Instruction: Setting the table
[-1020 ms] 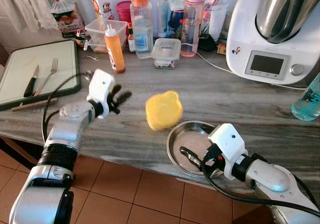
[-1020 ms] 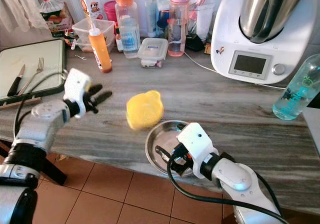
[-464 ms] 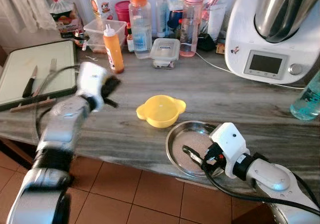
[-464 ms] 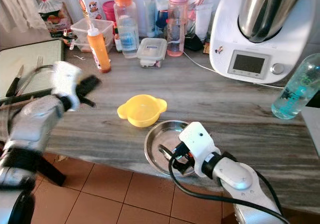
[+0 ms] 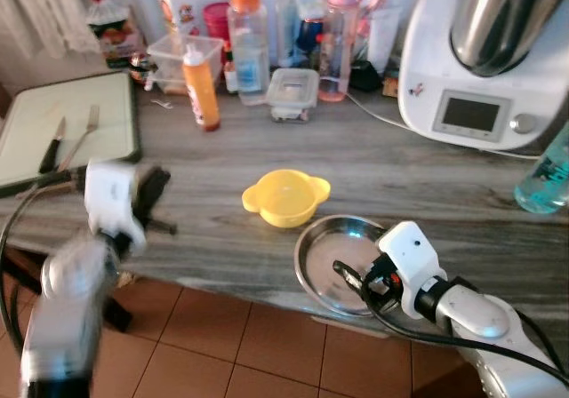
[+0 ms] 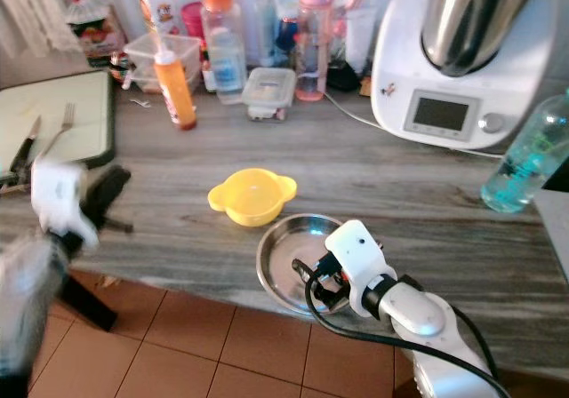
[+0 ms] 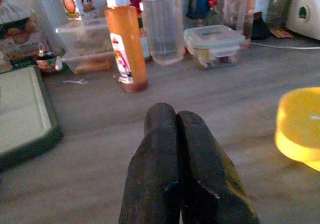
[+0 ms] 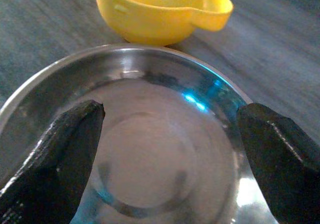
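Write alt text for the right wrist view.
The right end effector hangs open over a shallow steel plate, one black finger at each side. Just beyond the plate's rim, a yellow bowl with small handles sits upright on the grey wood-grain counter.

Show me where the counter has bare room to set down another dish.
Bare counter lies between the yellow bowl, the food processor and the blue bottle; also between the green tray and bowl. The back row behind the orange sauce bottle is crowded.
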### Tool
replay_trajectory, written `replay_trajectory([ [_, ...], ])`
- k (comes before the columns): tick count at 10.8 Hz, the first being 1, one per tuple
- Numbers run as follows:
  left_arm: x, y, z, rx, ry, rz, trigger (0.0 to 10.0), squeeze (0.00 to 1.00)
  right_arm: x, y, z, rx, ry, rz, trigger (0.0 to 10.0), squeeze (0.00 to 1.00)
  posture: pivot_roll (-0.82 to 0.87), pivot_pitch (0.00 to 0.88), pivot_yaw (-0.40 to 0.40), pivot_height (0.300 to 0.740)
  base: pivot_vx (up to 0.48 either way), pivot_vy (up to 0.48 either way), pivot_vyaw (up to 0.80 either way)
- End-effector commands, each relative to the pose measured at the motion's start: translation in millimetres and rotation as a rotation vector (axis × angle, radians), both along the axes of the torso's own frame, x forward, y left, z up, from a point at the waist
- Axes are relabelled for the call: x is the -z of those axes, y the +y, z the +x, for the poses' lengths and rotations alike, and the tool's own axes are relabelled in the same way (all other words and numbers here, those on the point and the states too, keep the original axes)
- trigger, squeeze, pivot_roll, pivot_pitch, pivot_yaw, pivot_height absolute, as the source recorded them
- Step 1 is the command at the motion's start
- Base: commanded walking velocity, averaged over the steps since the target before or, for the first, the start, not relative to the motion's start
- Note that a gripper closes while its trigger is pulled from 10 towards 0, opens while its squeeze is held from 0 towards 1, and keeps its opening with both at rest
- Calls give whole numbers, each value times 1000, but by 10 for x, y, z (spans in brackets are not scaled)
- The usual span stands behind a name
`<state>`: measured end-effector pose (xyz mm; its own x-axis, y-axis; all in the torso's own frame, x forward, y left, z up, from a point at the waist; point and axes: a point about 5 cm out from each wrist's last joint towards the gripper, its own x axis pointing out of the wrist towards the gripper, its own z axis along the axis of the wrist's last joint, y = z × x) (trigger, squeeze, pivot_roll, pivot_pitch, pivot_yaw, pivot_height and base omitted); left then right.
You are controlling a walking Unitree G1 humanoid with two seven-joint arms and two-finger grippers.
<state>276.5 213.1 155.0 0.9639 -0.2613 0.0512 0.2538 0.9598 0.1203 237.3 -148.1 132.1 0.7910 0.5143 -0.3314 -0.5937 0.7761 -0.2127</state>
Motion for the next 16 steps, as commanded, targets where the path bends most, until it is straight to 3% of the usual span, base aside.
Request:
replay_trajectory([
  [1, 12, -191, -102, 59, -6, -16, 0, 0, 34, 38, -2, 0, 10, 18, 10000, 1000, 29, 49, 28, 740, 0, 0, 0],
  [2, 130, -361, -234, 119, 23, 7, 10000, 0, 75, 91, -34, -17, 53, 55, 10000, 1000, 31, 44, 28, 740, 0, 0, 0],
  [4, 268, -527, -434, 172, 75, 13, 10000, 0, 148, 117, -30, 5, 99, 102, 10000, 1000, 33, 40, 28, 740, 0, 0, 0],
  [5, 314, -519, -460, 168, 93, 18, 10000, 0, 186, 120, -1, 15, 102, 104, 10000, 1000, 37, 40, 27, 740, 0, 0, 0],
  [12, 418, -514, -568, 222, 152, 2, 10000, 0, 401, 343, 319, 16, 133, 164, 10000, 1000, 71, 38, 20, 740, 0, 0, 0],
  [16, 686, -454, -560, 217, 194, 4, 10000, 0, 470, 435, 474, -7, 129, 172, 10000, 1000, 82, 47, 20, 740, 0, 0, 0],
])
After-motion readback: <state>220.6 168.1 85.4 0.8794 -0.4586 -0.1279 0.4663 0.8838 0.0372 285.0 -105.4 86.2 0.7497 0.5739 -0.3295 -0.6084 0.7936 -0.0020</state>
